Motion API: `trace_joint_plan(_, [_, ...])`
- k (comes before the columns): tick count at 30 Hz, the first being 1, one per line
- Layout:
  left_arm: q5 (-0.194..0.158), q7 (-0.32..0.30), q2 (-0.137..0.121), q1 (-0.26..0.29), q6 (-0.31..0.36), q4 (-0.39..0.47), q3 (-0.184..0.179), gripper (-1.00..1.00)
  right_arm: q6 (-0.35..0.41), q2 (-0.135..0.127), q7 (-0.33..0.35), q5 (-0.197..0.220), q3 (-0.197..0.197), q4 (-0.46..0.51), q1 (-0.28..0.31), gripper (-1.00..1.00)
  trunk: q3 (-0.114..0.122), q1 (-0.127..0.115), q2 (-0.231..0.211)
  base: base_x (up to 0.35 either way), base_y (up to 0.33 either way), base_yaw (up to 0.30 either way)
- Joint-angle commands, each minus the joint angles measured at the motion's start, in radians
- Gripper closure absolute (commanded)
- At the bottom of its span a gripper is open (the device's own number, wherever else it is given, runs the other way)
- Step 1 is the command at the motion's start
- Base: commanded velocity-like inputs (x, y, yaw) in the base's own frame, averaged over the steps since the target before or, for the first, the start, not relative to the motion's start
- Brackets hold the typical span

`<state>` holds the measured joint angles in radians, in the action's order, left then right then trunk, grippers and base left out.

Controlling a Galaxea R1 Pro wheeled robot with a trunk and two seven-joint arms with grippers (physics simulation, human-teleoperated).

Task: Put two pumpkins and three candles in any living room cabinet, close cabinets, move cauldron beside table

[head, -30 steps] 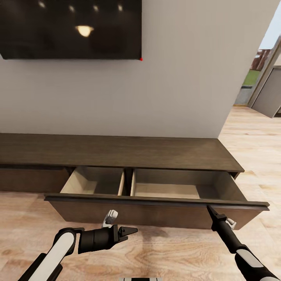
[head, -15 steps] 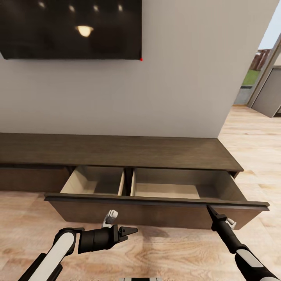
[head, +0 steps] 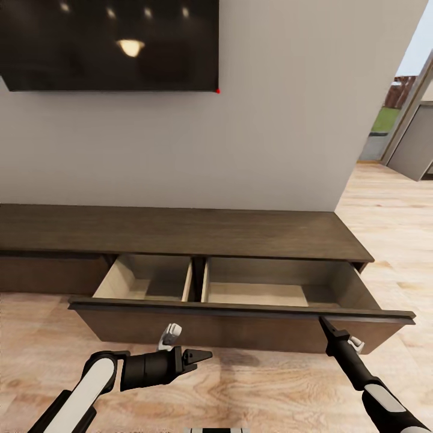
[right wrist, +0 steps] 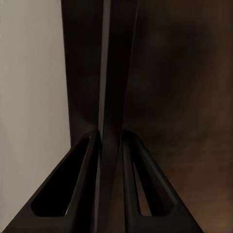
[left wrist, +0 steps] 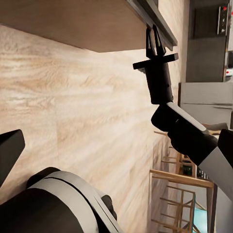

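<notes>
The cabinet [head: 180,231] is a long, low, dark-brown unit against the wall. Its wide drawer [head: 210,331] stands pulled out, and the two pale compartments [head: 258,293] inside hold nothing. My right gripper [head: 323,325] is closed on the drawer front's top lip near its right end, one finger on each side. The left wrist view shows the right gripper [left wrist: 154,35] at that edge. In the right wrist view its fingers [right wrist: 80,73] lie on either side of the dark wood. My left gripper [head: 203,358] hangs open above the floor in front of the drawer, holding nothing. The pumpkins, candles, cauldron and table are out of view.
A dark television [head: 108,42] hangs on the wall above the cabinet. Wood floor [head: 252,391] runs in front of the drawer and on to an open doorway [head: 400,120] at the right. The left wrist view catches wooden stools [left wrist: 179,194] farther off.
</notes>
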<state>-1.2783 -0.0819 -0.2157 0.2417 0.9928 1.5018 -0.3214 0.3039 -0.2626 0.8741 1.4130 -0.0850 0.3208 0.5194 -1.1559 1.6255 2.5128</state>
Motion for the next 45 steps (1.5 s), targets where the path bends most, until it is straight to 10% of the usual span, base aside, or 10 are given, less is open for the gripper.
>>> trace_joint_plan(1, [0.008, -0.009, -0.001, 0.001, 0.001, 0.000, -0.001, -1.00, 0.011, 0.000, 0.006, 0.001, 0.009, -0.002, 0.000, 1.00, -0.001, 0.000, 0.000, -0.105, 0.036, 0.000])
trace_joint_plan(45, [0.008, -0.009, -0.001, 0.001, 0.001, 0.000, -0.001, -1.00, 0.012, -0.001, 0.006, 0.001, 0.009, -0.002, 0.000, 1.00, -0.001, 0.000, 0.000, -0.045, 0.006, 0.000])
